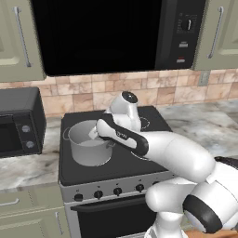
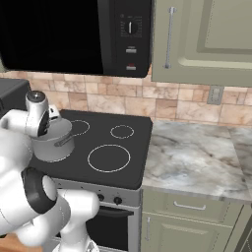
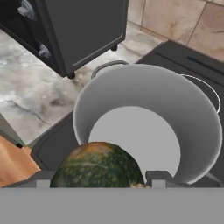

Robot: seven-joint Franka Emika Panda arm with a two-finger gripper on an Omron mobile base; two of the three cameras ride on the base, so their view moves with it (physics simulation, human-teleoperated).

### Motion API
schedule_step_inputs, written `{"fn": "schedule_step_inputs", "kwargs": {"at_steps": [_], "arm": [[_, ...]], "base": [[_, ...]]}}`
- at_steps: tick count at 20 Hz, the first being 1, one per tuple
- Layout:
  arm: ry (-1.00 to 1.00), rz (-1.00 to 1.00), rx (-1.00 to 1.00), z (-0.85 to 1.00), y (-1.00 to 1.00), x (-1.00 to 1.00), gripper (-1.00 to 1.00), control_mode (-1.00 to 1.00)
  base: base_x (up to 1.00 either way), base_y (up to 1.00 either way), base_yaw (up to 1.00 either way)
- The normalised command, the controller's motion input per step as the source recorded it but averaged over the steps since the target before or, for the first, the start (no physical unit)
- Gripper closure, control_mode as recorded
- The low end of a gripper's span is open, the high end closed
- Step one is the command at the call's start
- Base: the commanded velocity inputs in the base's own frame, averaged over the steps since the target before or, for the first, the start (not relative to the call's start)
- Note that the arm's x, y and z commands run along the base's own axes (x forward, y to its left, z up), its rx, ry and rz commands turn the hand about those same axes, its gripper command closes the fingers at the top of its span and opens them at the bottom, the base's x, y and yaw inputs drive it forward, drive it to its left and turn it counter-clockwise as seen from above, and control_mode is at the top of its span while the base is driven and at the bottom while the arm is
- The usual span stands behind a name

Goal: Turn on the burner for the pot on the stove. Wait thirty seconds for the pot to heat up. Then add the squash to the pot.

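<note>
Now the tool [image 3: 100,180] grips the squash [image 3: 97,166] above the near rim of the open pot [image 3: 192,127]

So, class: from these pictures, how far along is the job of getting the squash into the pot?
Done: the squash is picked up, sitting between the fingers of the hand. In hand: it hangs over the rim of the pot, whose floor is bare. Left: let it go inside. Whether the burner is on cannot be told.
</note>
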Motion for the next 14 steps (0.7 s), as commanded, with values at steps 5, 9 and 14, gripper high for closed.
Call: {"fn": "schedule_step_inputs", "kwargs": {"at_steps": [5,9,14], "arm": [[0.04,0.00,0.00,-0.21,0.00,0.13,1.00,-1.00],[0.01,0.00,0.00,-0.11,0.09,0.15,1.00,-1.00],[0.00,0.00,0.00,-0.01,0.12,0.18,1.00,-1.00]], "base": [[0.00,0.00,0.00],[0.00,0.00,0.00],[0.00,0.00,0.00]]}}
